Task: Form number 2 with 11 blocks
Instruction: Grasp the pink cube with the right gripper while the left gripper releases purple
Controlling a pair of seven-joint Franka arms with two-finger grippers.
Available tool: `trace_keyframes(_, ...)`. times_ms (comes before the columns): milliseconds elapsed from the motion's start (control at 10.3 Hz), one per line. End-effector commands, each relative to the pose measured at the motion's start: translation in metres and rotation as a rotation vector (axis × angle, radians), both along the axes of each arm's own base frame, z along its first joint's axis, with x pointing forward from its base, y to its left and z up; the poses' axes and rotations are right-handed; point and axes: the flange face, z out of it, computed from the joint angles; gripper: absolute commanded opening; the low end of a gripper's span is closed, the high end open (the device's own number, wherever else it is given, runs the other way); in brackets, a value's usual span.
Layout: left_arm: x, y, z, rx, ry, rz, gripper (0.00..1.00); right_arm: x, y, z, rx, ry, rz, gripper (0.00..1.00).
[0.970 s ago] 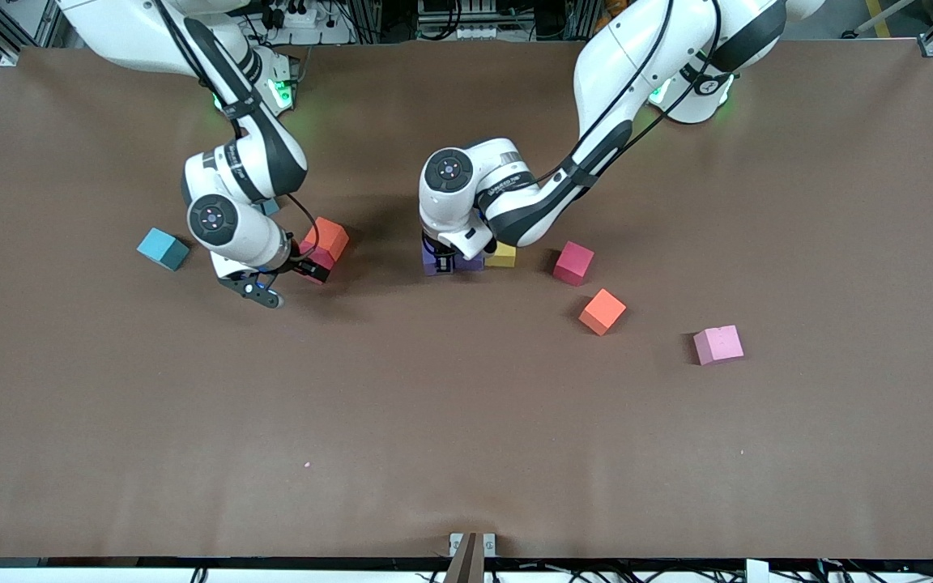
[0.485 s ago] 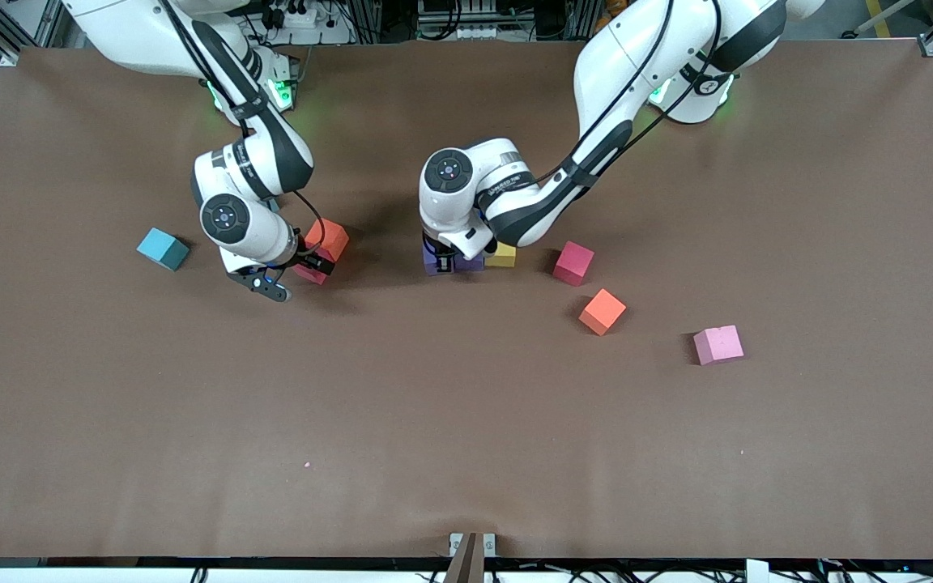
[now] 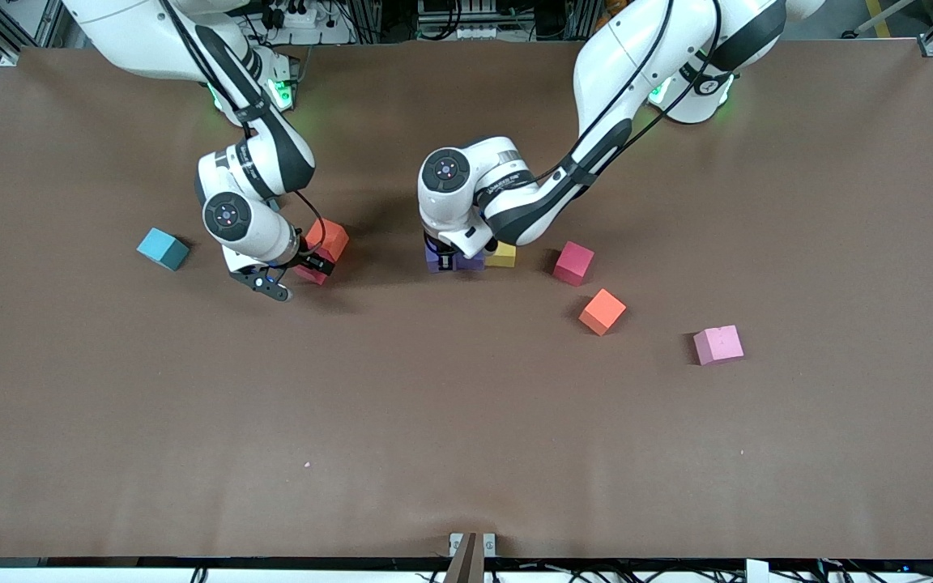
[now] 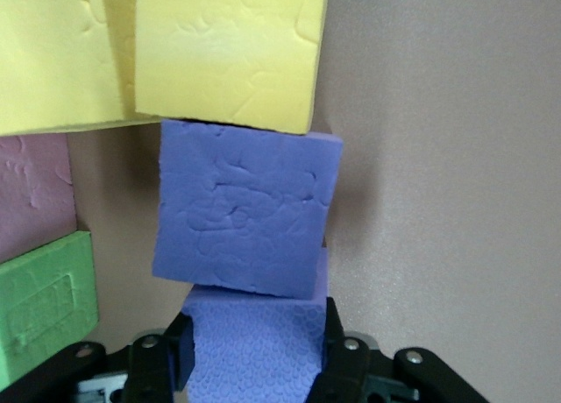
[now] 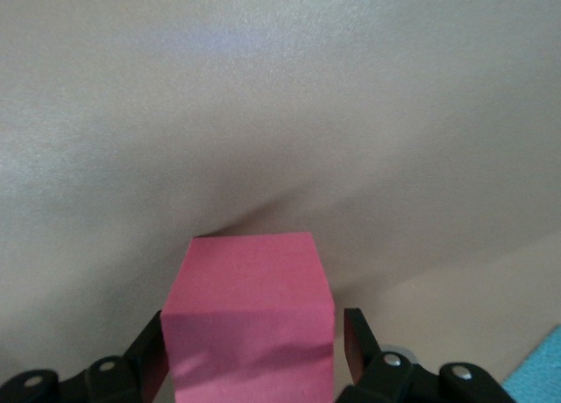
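**Two grips at once: seat the purple cube, square up on the red one**

The left gripper (image 4: 254,368) is down at the part-built number 2 (image 3: 470,257), clenched on a purple block (image 4: 254,355); just ahead of its fingertips lies a second purple block (image 4: 241,215), slightly skewed, with two yellow blocks (image 4: 158,48) past that one; a pink block (image 4: 31,193) and a green block (image 4: 44,302) sit off to one side of the gripper. To place well, I judge the held cube should be pressed flush against its purple neighbour, faces parallel, before the fingers let go; a crooked neighbour risks a gap.

The right gripper (image 5: 254,350) is low at a red block (image 5: 250,320) beside an orange block (image 3: 329,237); its fingers stand on either side of the cube with slim gaps showing, so it is not clamped; the cube should stay centred between the pads as they close, and the lift should go straight up to spare the orange one.

Loose cubes wait toward the left arm's end: a red block (image 3: 573,262), an orange block (image 3: 602,311), a pink block (image 3: 717,344); a light-blue cube (image 3: 163,248) lies near the right gripper.
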Motion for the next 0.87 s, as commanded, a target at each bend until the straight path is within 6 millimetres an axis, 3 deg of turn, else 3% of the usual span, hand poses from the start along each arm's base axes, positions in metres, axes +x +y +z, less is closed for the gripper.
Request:
trace_keyframes(0,-0.003,0.002,0.003,0.030,0.001,0.010,0.71,-0.002,0.004,-0.006,0.010,0.001,-0.026,0.85)
trace_keyframes(97,-0.001,0.002,0.004,0.025,0.003,0.017,1.00,-0.003,0.007,-0.005,0.008,-0.001,-0.041,0.83)
trace_keyframes(194,0.000,0.000,0.010,0.015,0.001,0.022,1.00,-0.004,0.010,-0.005,0.009,0.002,-0.037,0.72)
trace_keyframes(291,0.001,-0.003,0.025,-0.001,-0.012,0.023,1.00,-0.003,0.012,-0.003,0.010,0.000,-0.036,0.60)
trace_keyframes(388,-0.009,-0.012,0.049,-0.022,-0.019,0.003,1.00,0.000,0.014,0.003,0.013,-0.011,-0.033,0.53)
trace_keyframes(582,-0.025,-0.022,0.084,-0.031,-0.025,-0.027,1.00,0.015,0.020,0.024,0.022,-0.032,-0.006,0.50)
trace_keyframes(776,-0.022,-0.016,0.111,-0.018,-0.050,-0.040,1.00,0.033,0.024,0.043,0.049,-0.075,0.084,0.45)
